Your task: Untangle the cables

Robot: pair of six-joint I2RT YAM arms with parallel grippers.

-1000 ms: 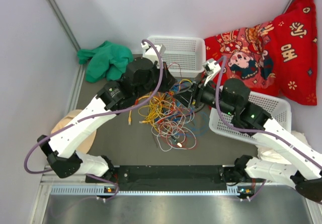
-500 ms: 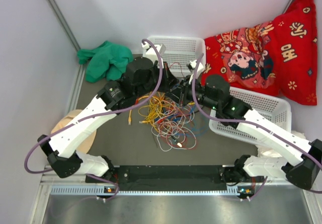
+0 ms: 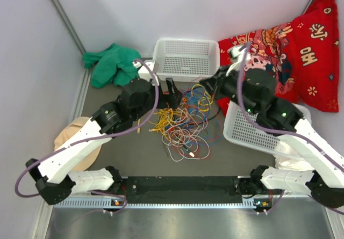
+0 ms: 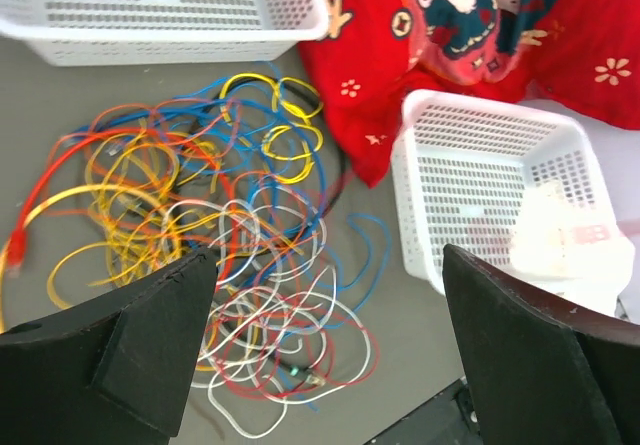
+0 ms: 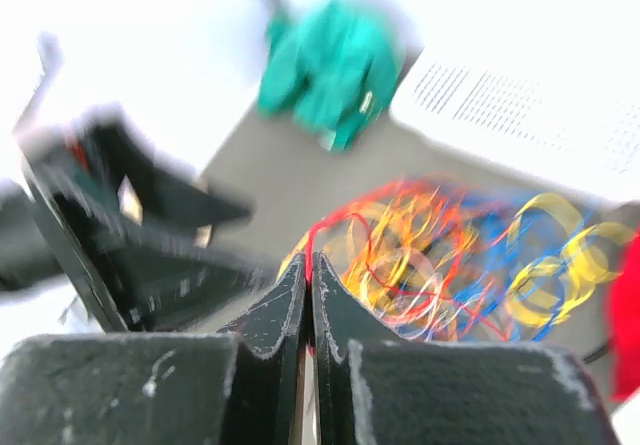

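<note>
Left pincer (image 4: 328, 255) wide, clear above cables (image 4: 200, 215)

**Cables** (image 3: 183, 118): thin strands in smooth, slightly glossy plastic sheathing, coloured yellow, orange, red, blue and white.
**Far basket** (image 3: 186, 59) and **right basket** (image 3: 252, 134): white perforated plastic with a semi-gloss finish.
**Table surface** (image 3: 129, 147): dark grey, matt.
**Red cloth** (image 3: 301, 40): printed fabric in soft folds.
**Green cloth** (image 3: 110, 64): plain, matt, crumpled.
**Left gripper** (image 4: 330, 255): fingers (image 4: 150, 345) of black, matt, faintly grained plastic.
**Right gripper** (image 5: 310, 260): the same black plastic, marked with pale scuffs.
**Arm shells** (image 3: 80, 142): smooth white plastic.
**Near-edge sheet** (image 3: 188, 225): brushed metal with a dull sheen.
</note>
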